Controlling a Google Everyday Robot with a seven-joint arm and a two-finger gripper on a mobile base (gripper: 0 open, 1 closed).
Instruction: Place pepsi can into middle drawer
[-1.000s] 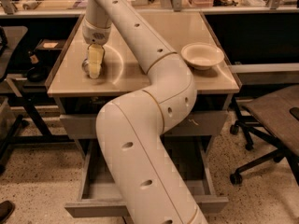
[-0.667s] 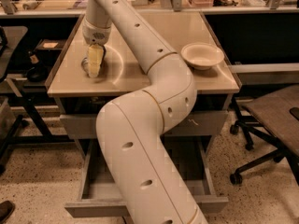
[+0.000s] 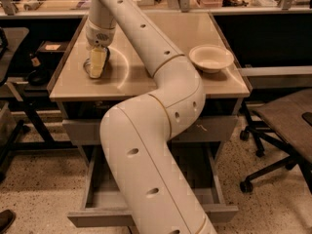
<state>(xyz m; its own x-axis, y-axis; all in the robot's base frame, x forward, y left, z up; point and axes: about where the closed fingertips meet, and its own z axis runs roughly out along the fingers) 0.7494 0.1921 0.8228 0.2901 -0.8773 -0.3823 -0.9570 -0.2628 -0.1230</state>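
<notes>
While gripper (image 3: 97, 64) is low at smooth tabletop (image 3: 78, 89) | grip: cannot tell | middle drawer (image 3: 222, 212) open, grey

table (image 3: 214, 84): tan top | bowl (image 3: 211, 57): on right side | jaws: down at left side

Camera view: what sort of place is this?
Probably an office or lab: rolling office chair on the right, cluttered bench behind, drawer cabinet in the middle. The claw sits low over the cabinet's left side.
</notes>
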